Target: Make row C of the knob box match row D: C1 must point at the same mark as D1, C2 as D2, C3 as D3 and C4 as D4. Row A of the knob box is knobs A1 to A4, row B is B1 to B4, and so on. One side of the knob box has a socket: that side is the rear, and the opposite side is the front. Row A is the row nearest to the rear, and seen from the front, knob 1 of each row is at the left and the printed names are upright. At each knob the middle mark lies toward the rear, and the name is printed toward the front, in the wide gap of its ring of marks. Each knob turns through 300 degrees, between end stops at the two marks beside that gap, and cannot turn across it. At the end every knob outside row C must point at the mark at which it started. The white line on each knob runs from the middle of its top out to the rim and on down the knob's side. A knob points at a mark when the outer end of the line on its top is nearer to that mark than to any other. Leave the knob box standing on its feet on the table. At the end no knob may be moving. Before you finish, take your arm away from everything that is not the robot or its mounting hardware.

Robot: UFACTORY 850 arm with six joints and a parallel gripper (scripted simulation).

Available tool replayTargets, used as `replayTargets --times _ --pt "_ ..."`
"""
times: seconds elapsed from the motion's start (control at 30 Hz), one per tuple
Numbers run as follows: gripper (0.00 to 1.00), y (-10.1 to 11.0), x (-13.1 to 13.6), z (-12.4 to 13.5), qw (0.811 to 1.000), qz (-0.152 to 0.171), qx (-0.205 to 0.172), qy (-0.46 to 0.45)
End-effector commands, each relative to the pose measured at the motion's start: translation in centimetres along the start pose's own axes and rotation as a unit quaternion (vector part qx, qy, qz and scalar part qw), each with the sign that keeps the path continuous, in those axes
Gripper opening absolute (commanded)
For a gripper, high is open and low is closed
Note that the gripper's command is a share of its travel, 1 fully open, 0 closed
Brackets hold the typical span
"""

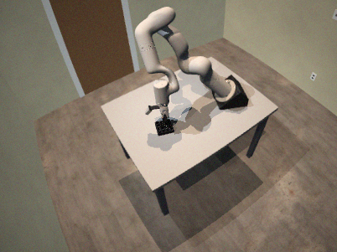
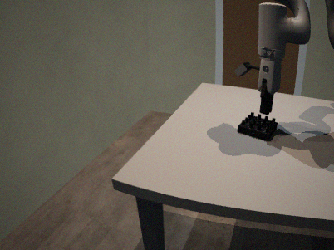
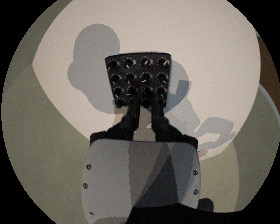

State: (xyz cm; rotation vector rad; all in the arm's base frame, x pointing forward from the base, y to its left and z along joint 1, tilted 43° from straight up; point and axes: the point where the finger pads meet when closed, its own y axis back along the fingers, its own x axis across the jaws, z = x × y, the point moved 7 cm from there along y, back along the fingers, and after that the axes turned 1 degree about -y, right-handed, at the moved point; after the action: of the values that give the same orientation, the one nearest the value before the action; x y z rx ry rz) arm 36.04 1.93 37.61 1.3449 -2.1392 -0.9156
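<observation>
No lettering, brand or number can be read: on the black knob box [image 1: 159,132] [image 2: 254,134] [image 3: 137,55], the printing around the knobs [image 3: 129,63] shows only as pale specks and strokes, too small to make out.

Tabletop [image 1: 201,141] [image 2: 199,165] [image 3: 210,45] smooth, matt, faint speckle. Box [image 1: 164,127] [image 2: 256,127] [image 3: 138,56], mid-frame in top view, looks like dark plastic. Arm [image 1: 147,49] [image 2: 270,28] smooth, soft sheen. Door [image 1: 88,33] [image 2: 238,32], upper left in top view, brown, wood-like, matt. Floor [image 1: 75,162] [image 2: 83,198] wood-look, mottled. Walls [image 1: 176,7] [image 2: 104,45] matt, painted-looking.
</observation>
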Motion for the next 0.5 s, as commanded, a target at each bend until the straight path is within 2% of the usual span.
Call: replayTargets --times 0.0,0.47 --pt "0.19 -0.4 0.0 0.0 1.0 0.0 0.001 0.0" --pt "0.19 -1.6 -0.1 0.0 1.0 0.0 0.001 0.0"
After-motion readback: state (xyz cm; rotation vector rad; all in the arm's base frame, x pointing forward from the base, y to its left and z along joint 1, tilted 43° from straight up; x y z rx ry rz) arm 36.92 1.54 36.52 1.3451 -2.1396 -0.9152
